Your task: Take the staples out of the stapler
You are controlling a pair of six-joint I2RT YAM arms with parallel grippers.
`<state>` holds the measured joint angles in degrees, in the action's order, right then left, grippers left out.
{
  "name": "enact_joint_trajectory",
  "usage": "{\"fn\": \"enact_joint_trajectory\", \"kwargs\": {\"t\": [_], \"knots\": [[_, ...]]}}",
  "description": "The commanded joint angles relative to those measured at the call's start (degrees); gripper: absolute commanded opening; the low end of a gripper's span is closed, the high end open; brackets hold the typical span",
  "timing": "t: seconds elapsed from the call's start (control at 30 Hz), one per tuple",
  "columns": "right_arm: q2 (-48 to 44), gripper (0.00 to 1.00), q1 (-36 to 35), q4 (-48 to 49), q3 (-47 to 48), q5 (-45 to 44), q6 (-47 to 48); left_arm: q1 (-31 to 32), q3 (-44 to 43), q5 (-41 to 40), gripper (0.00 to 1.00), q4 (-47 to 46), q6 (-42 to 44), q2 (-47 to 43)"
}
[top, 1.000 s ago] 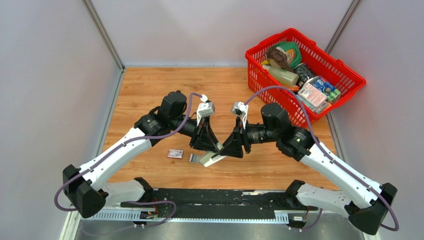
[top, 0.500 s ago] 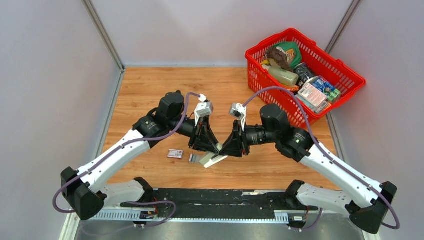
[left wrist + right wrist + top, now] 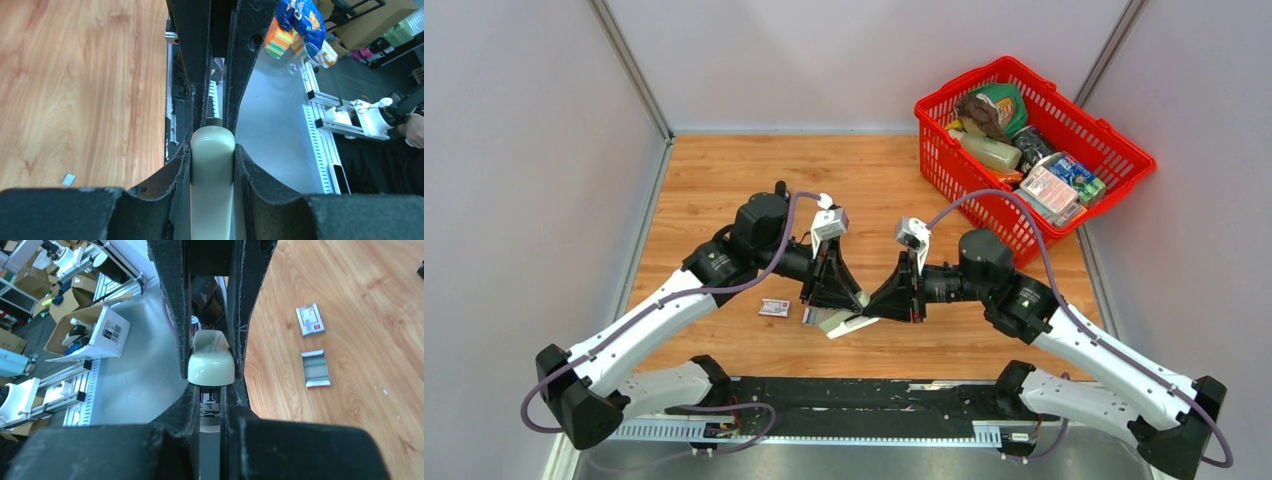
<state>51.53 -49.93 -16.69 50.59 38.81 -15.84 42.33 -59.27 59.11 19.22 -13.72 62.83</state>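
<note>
The stapler (image 3: 849,322) has a pale cream top arm and is held well above the wood between both grippers. My left gripper (image 3: 846,303) is shut on the cream body (image 3: 212,192), its pads pressed against both sides. From the right, my right gripper (image 3: 876,306) meets it end on. In the right wrist view the cream end (image 3: 211,367) sits over the fingertips, and the right gripper (image 3: 210,399) is closed narrowly on the metal inner part under that top. A small open grey tray lies on the table (image 3: 812,316).
A small red-and-white box (image 3: 774,308) lies left of the grey tray. A red basket (image 3: 964,80) full of packets and bottles stands at the back right. Grey walls bound the wooden table on three sides, and a black rail runs along the near edge.
The right gripper's jaws have closed from open onto the stapler's end. The right arm has shifted slightly. The stapler has tilted slightly, with the left grip unchanged.
</note>
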Motion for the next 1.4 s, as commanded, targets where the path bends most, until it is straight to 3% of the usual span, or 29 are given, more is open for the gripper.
{"fn": "enact_joint_trajectory", "kwargs": {"t": [0.0, 0.27, 0.57, 0.73, 0.83, 1.1, 1.37], "knots": [[-3.80, 0.00, -1.48, -1.60, -6.81, -0.05, -3.14, -1.02, -1.73, -5.84, 0.00, -10.17, -2.98, -6.40], [-7.41, 0.00, -2.10, 1.74, -12.18, -0.05, -6.57, -1.02, -2.08, -10.51, 0.00, -10.61, -3.86, -9.13], [-6.88, 0.03, -2.36, -0.36, -6.92, -3.91, -5.70, -1.02, -1.29, -9.45, 0.00, -12.28, -5.18, -7.19], [-5.74, 0.27, -2.45, -2.99, -3.75, -6.37, -4.47, -1.02, -0.50, -11.47, 0.00, -11.32, -4.30, -6.93], [-5.91, 0.30, -2.36, -4.23, -2.69, -8.57, -3.77, -1.02, -0.15, -12.44, 0.00, -10.26, -3.60, -6.84], [-6.44, 0.52, -2.45, -10.73, 3.28, -13.31, 0.01, -1.02, 0.47, -12.71, 0.00, -8.15, -1.84, -5.61], [-5.48, 0.56, -2.45, -15.39, 9.26, -22.35, 4.14, -1.02, 0.03, -16.04, 0.00, -6.13, -0.61, -5.08]]}}
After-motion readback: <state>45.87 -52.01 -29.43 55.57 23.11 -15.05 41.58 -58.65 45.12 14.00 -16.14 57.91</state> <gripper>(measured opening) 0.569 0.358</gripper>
